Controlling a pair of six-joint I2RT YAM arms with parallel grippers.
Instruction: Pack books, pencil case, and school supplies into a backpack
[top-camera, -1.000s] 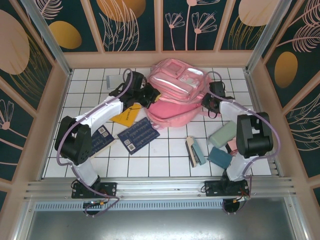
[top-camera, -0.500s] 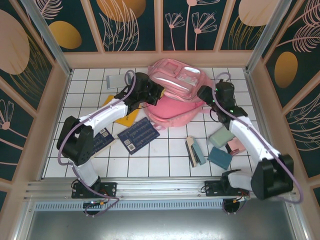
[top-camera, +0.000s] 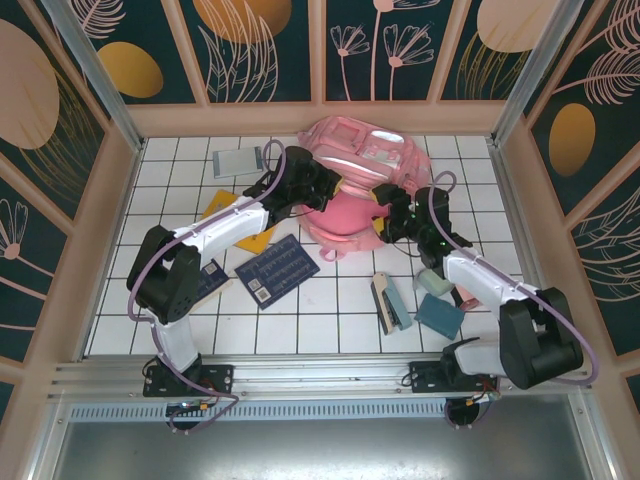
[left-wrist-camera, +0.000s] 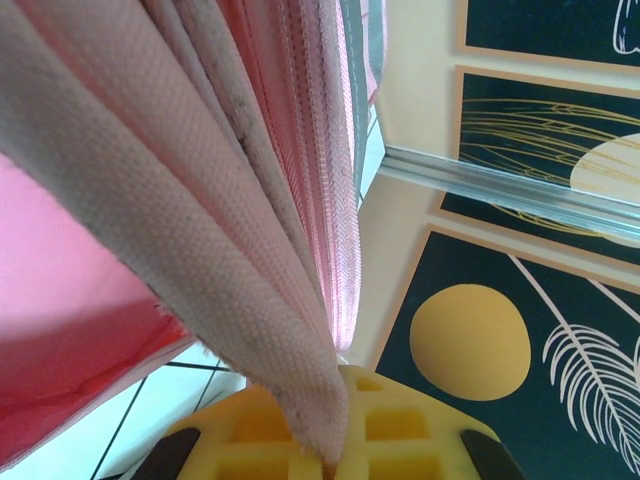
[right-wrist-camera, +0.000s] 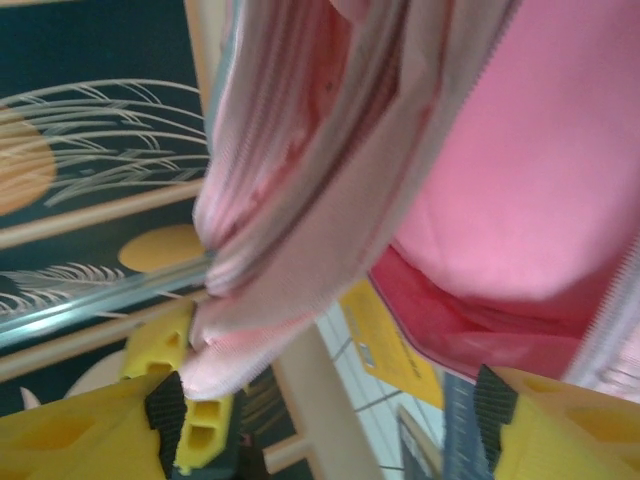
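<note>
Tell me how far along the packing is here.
Done: nothing looks packed; the navy book, grey book, pencil case, stapler-like piece and teal pad lie on the table. In hand: left gripper shut on the backpack fabric, right gripper open against it. Left: loading every item.

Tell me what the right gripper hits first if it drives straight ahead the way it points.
The backpack. In the wrist view the right gripper faces its pink fabric with jaws open, a fold hanging close by one finger. Depth is hard to judge, but nothing lies between.
</note>
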